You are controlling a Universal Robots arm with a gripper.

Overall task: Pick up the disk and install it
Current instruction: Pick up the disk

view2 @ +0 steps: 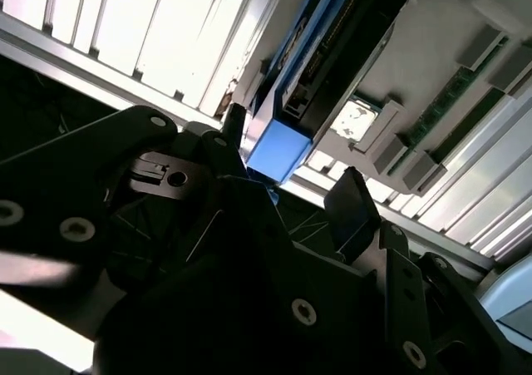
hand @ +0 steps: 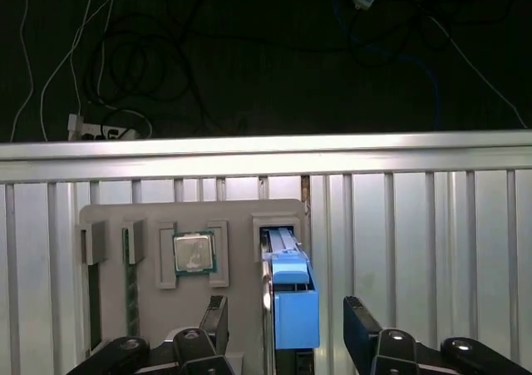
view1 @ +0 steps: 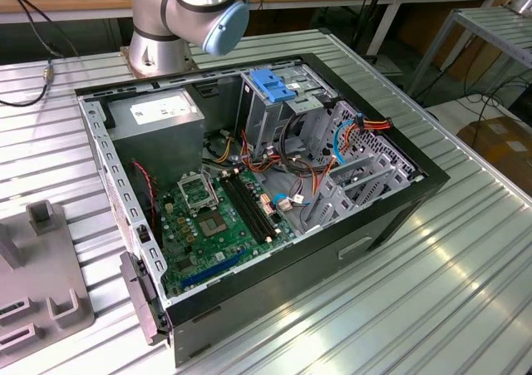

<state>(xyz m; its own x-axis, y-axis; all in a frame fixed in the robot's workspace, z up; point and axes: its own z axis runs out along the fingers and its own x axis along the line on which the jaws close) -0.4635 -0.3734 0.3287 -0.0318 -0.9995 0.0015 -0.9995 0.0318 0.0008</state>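
Blue-bracketed, dark rectangular disk (hand: 297, 325) stands on edge in a grey plastic holder's (hand: 150, 217) slot, both flat faces exposed for grasping. It sits between the black gripper's (hand: 285, 304) spread fingers (hand: 359, 321), seemingly untouched.

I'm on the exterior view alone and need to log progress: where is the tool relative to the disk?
Observer: In the first wrist view the tool straddles the disk, which stands on edge in a slot of the grey tray.
Operator: Is it shut on the disk?
Observer: No. The fingers are open, with a gap on each side of the disk.
Operator: Anything else in that tray?
Observer: A square processor chip lies in a neighbouring pocket.
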